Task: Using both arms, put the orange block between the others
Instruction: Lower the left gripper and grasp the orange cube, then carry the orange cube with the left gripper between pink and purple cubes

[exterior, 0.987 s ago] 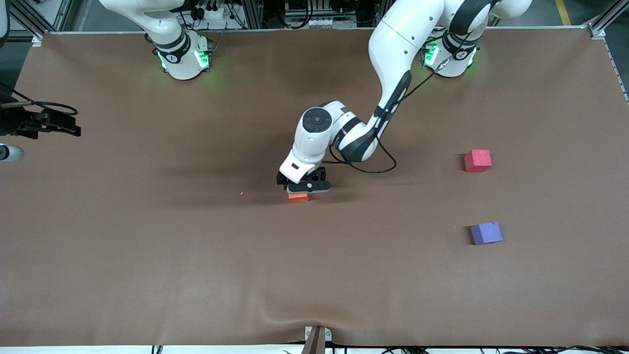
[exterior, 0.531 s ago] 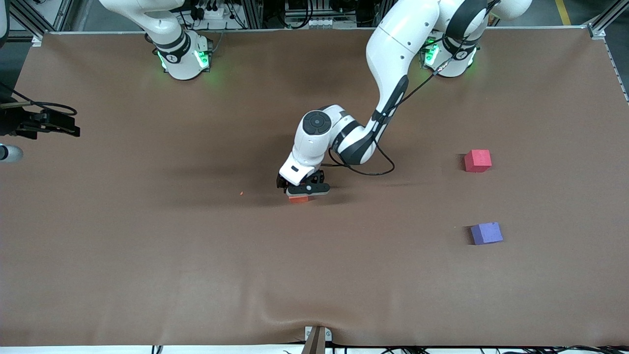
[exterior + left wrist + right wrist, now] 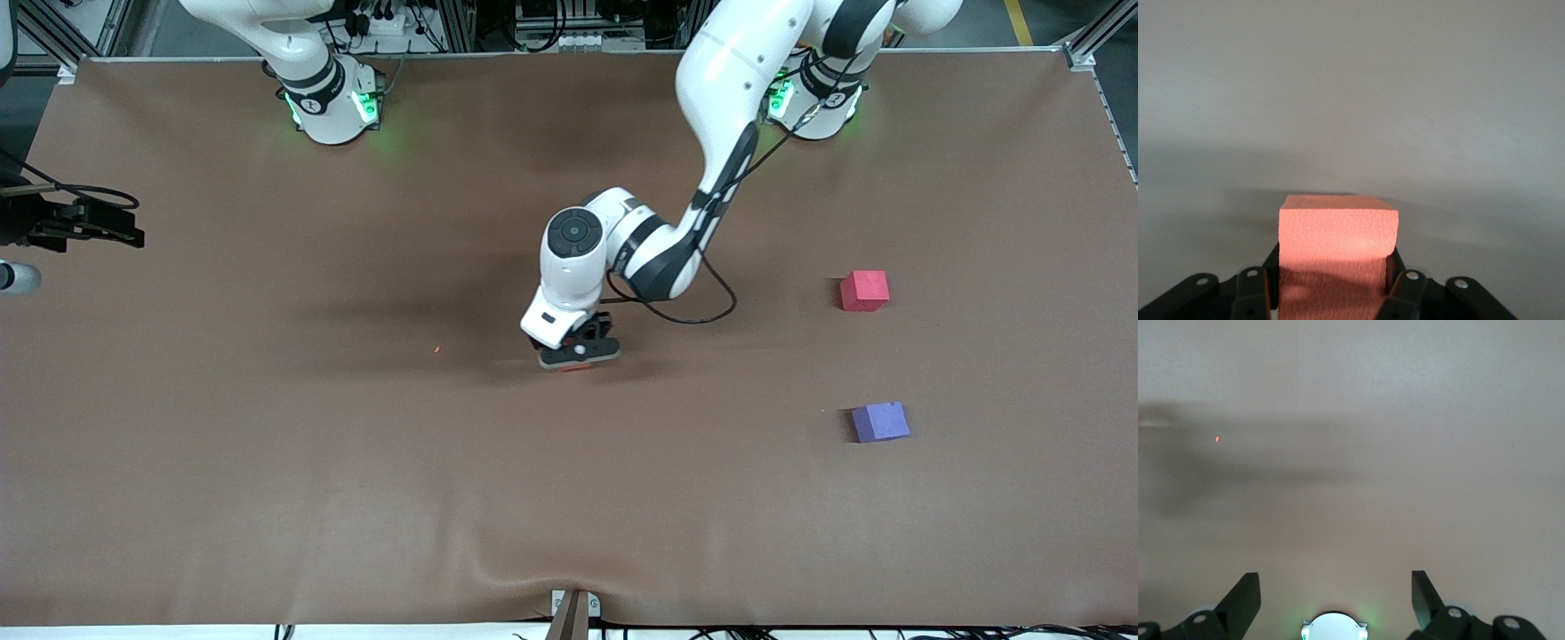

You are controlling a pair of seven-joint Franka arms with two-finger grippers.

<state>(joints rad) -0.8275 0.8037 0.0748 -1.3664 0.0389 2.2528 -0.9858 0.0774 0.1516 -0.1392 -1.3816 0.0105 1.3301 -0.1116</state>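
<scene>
The orange block [image 3: 1338, 230] sits clamped between the fingers of my left gripper [image 3: 1333, 273], pads pressed on two of its sides. In the front view the left gripper [image 3: 580, 356] is at mid-table, and only a sliver of the orange block [image 3: 582, 367] shows under it. The others, a pinkish-red cube [image 3: 864, 291] and a purple-blue cube [image 3: 880, 421], lie apart toward the left arm's end, the purple-blue one nearer the front camera. My right gripper [image 3: 1335, 583] is open and empty above bare table, and that arm waits.
A tiny orange speck [image 3: 436, 349] lies on the brown mat [image 3: 267, 462] beside the left gripper, toward the right arm's end. My black right gripper with a cable [image 3: 80, 222] juts in at the right arm's end. A cable loop [image 3: 702, 311] hangs from the left wrist.
The left gripper's fingers closed onto the orange block. Hand and block then shifted a little toward the left arm's end, hiding most of the block from the front camera. The right arm stayed put.
</scene>
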